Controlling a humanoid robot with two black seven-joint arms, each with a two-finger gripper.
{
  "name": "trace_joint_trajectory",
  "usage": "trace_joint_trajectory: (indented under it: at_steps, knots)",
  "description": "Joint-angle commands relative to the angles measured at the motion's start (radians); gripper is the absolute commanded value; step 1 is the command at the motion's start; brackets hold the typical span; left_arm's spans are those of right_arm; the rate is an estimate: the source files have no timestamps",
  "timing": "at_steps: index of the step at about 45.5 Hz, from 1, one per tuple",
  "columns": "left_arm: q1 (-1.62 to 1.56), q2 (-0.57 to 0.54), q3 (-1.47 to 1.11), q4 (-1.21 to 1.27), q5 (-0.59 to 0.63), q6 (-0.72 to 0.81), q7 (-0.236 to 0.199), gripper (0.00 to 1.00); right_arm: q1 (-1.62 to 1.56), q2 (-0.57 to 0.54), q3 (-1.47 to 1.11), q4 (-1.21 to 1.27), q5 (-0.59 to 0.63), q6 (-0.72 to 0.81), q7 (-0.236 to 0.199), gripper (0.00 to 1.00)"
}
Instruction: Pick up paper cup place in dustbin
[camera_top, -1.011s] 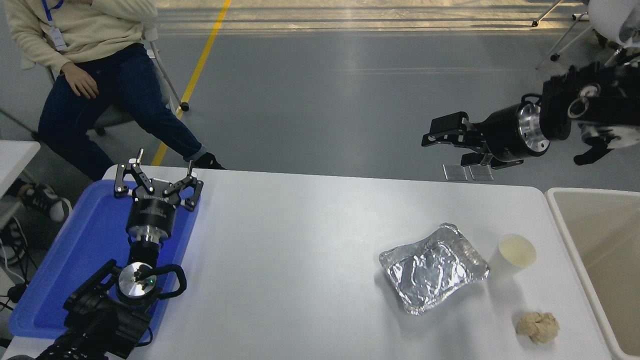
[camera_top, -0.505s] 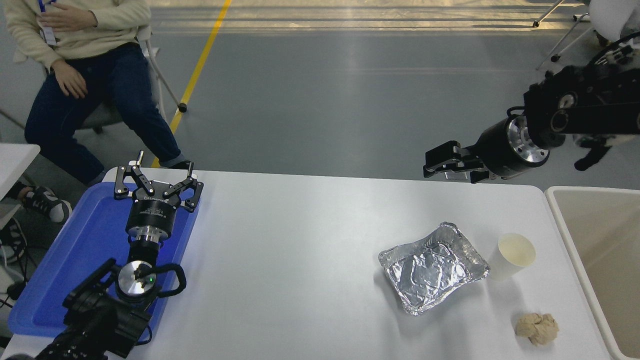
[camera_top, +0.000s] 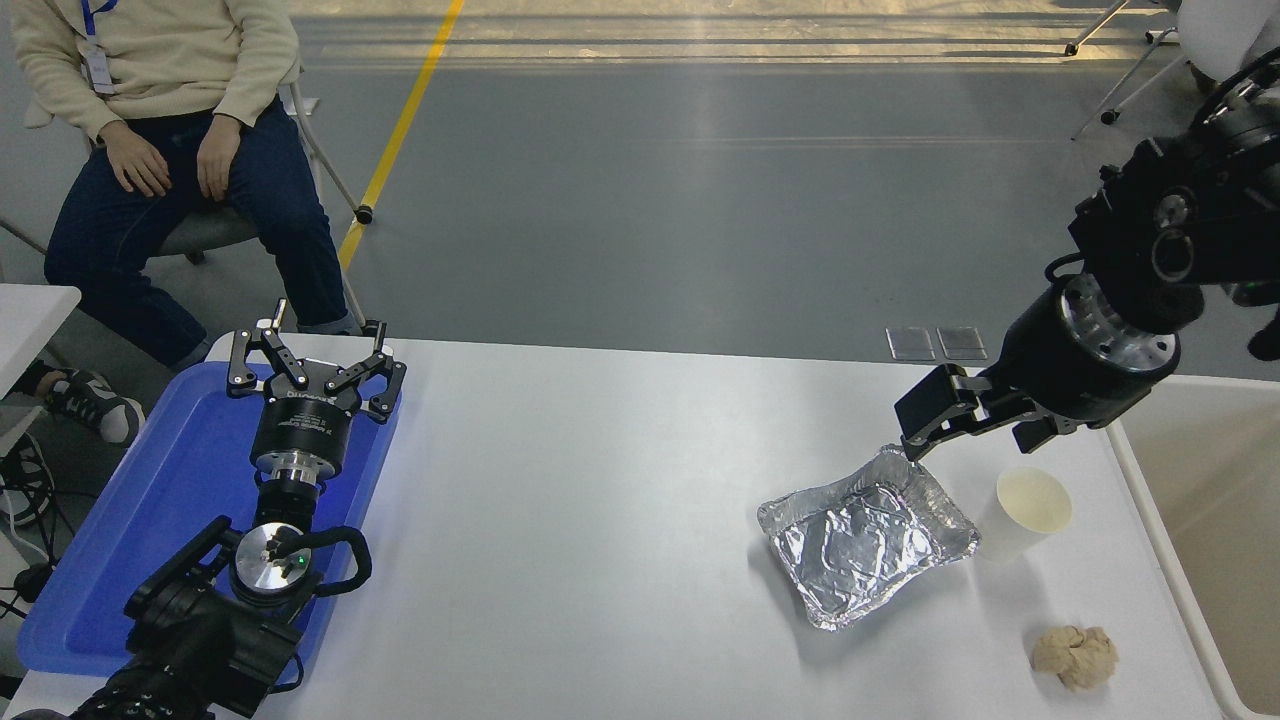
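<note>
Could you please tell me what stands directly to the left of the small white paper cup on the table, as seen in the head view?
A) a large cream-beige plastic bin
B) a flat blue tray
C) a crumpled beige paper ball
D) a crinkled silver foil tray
D: the crinkled silver foil tray lies right beside the small white paper cup, on its left; the other things sit elsewhere.

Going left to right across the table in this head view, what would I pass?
Blue tray with the parked left end effector over it → foil tray → paper cup → crumpled paper ball → dustbin.
</note>
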Motion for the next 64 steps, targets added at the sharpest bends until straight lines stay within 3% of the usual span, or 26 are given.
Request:
trace_joint_trajectory:
  at_steps: [1, 23, 35, 64]
  knots:
    - [0.000, -0.001, 0.000, 0.000, 0.000, 0.000, 0.000, 1.00, -0.028, -0.052, -0.044, -0.008, -0.059, -0.012, 0.001, 1.00]
    - [0.000, -0.001, 0.000, 0.000, -0.001, 0.000, 0.000, 1.00, -0.399, -0.146, 0.033, -0.436, -0.363, -0.026, 0.013, 1.00]
    - [-0.002, -0.001, 0.000, 0.000, 0.000, 0.000, 0.000, 1.00, -0.679, -0.221, 0.273, -0.683, -0.524, -0.030, 0.013, 1.00]
    - [0.000, -0.001, 0.000, 0.002, -0.001, 0.000, -0.002, 1.00, -0.989, -0.212, 0.413, -0.834, -0.533, -0.116, 0.018, 1.00]
